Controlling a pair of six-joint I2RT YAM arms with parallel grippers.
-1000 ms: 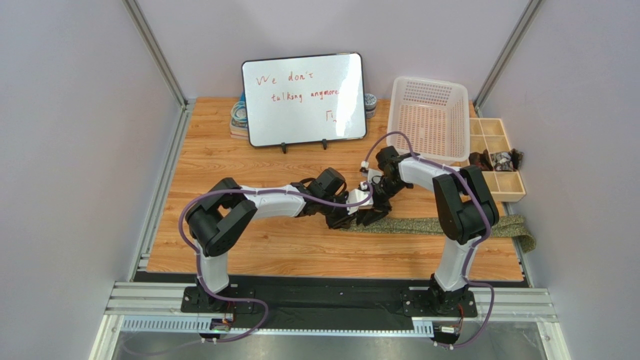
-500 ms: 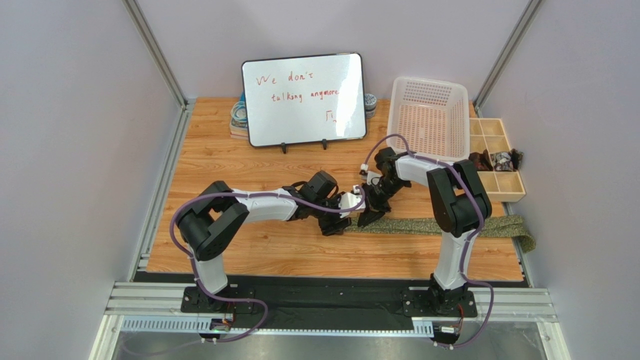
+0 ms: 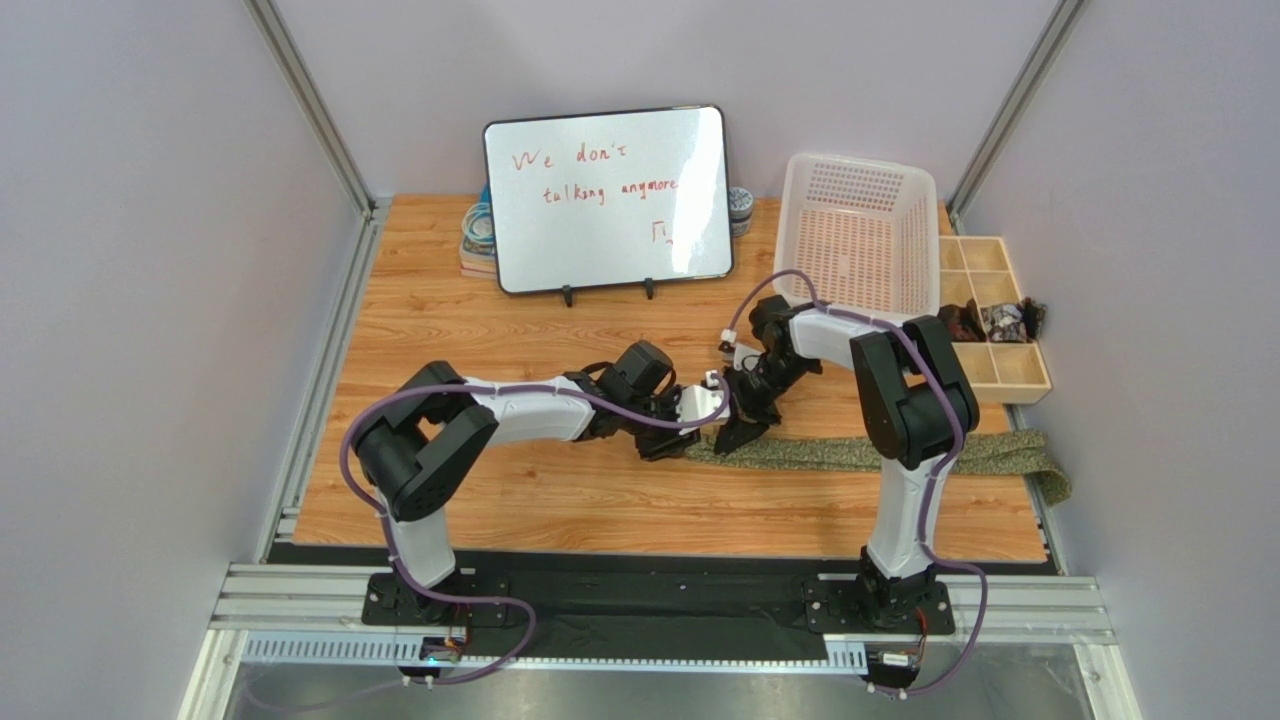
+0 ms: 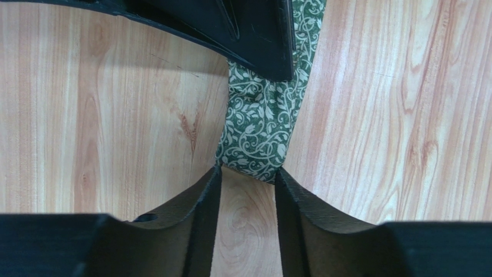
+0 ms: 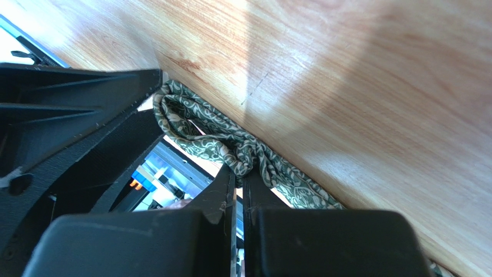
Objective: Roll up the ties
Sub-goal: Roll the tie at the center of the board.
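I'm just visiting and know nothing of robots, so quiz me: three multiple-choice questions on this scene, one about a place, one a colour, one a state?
1. Where does the basket stand? A far right of the table; B near left; C centre.
2. What colour is the tie? A red; B green; C white.
3. The left arm's fingers are: A apart; B clamped shut; C hidden.
Key: A, it stands right of the whiteboard; B, green leafy weave; A, bare wood shows between them.
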